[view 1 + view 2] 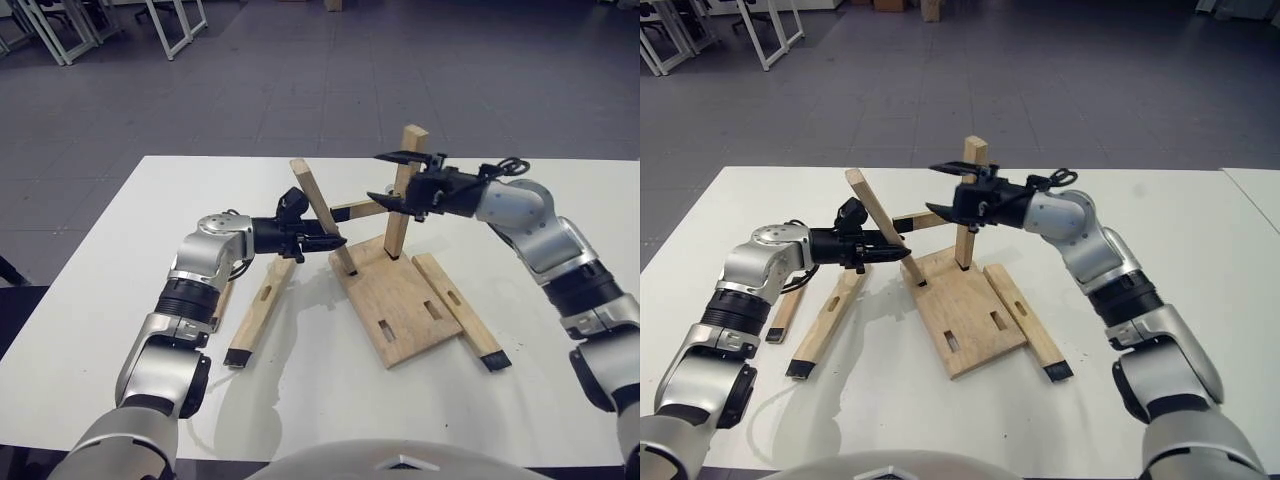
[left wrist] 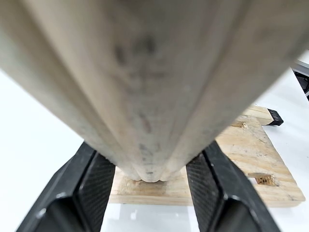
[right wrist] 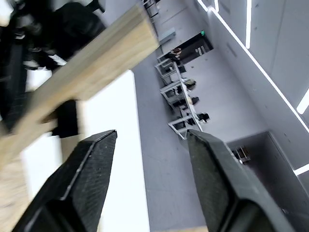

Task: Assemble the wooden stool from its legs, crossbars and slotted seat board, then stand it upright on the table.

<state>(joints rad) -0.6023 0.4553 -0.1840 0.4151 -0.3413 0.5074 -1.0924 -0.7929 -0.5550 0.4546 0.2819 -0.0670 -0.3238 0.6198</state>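
The slotted seat board (image 1: 405, 305) lies flat mid-table. Two legs stand in its far slots: a tilted leg (image 1: 322, 212) on the left and an upright leg (image 1: 402, 190) on the right, with a crossbar (image 1: 357, 209) between them. My left gripper (image 1: 338, 241) is shut on the tilted leg low down; in the left wrist view its fingers (image 2: 94, 186) press both sides of that leg (image 2: 145, 87). Beside the upright leg's upper half my right gripper (image 1: 378, 178) is open, one finger above the other. Nothing lies between its fingers (image 3: 89, 176).
A loose leg (image 1: 260, 312) with a black foot lies left of the board, and another (image 1: 463, 322) lies along its right side. A short wooden piece (image 1: 785, 312) rests under my left forearm. The table's front and far right are bare white.
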